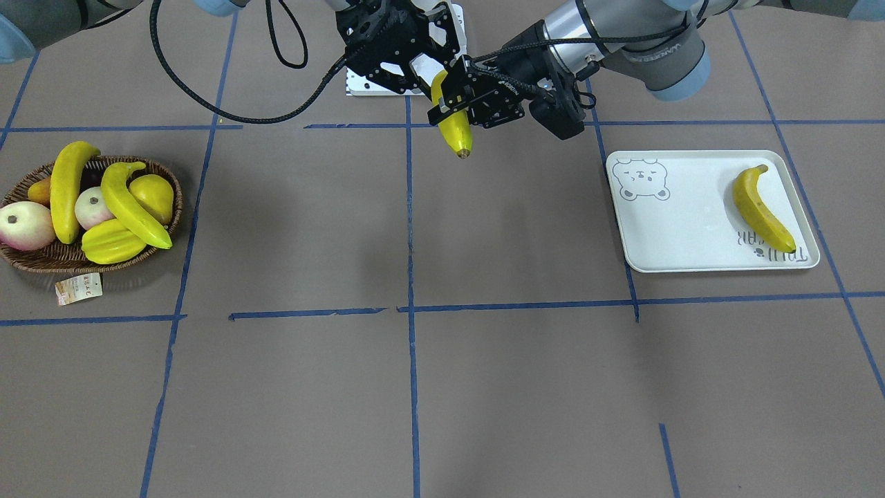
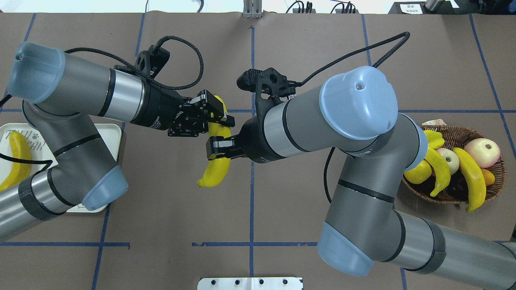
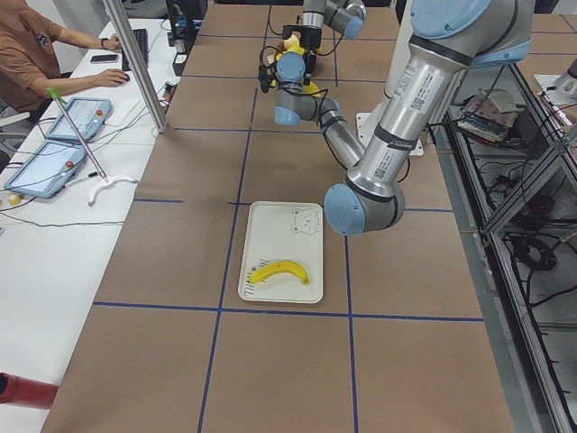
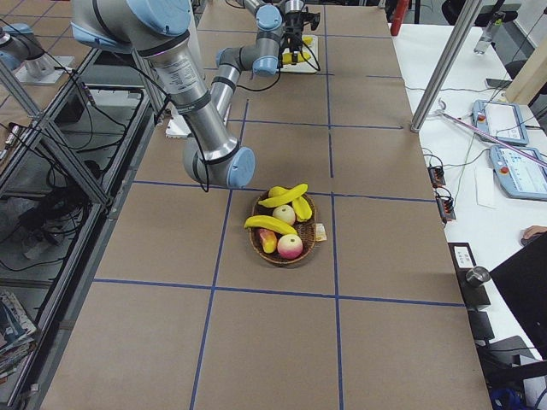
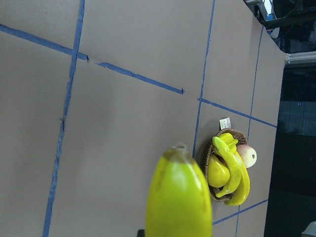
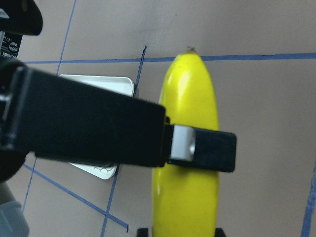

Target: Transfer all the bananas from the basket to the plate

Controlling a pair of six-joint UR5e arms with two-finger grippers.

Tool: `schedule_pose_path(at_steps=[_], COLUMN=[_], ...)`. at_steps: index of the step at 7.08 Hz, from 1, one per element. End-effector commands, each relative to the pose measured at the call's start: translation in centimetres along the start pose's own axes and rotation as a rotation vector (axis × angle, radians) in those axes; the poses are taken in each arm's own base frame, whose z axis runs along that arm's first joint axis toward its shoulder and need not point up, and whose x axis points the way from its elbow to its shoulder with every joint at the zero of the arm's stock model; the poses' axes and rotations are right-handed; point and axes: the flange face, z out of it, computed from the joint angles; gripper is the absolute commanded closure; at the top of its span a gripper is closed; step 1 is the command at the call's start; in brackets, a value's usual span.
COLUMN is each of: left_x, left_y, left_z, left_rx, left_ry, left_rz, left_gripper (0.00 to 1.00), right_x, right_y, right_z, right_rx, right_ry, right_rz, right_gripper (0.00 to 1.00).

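Clamping one banana [image 2: 215, 171] midair (dark tip down), left gripper [image 2: 221, 115] and right gripper [image 2: 219, 148] both sit closed on it.

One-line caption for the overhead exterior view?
Handover above mid-table: left gripper and right gripper both grip one banana; another banana lies on the plate.

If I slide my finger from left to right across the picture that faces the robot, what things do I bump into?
basket → held banana → plate
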Motion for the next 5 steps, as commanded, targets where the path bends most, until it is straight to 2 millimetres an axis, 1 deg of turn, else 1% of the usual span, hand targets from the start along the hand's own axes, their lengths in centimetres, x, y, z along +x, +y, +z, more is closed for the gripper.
schedule_pose_path(at_steps=[1,3,4,5], left_x=[-0.1,-0.6,-1.8,-3.5], left_y=[-0.1,-0.5,-2.3,-4.6], left_z=[0.0,0.0,0.1,-0.1], left_rx=[0.003,0.012,0.043,0.082], left_ry=[-0.002,-0.018,-0.09,-0.216], left_rz=[-0.003,-0.006,-0.055,-0.134], left_gripper=[1.0,1.0,1.0,1.0], right_x=[-0.6,-0.8,-0.7,-0.4], right_y=[0.5,0.7,0.5,0.2], right_z=[-0.3,-1.0,-1.8,-3.2], right_rx=[-0.002,0.004,0.03,0.057], right_ry=[-0.016,-0.026,-0.023,-0.027], right_rz=[0.021,0.021,0.019,0.017], right_gripper=[0.0,0.0,0.0,0.0])
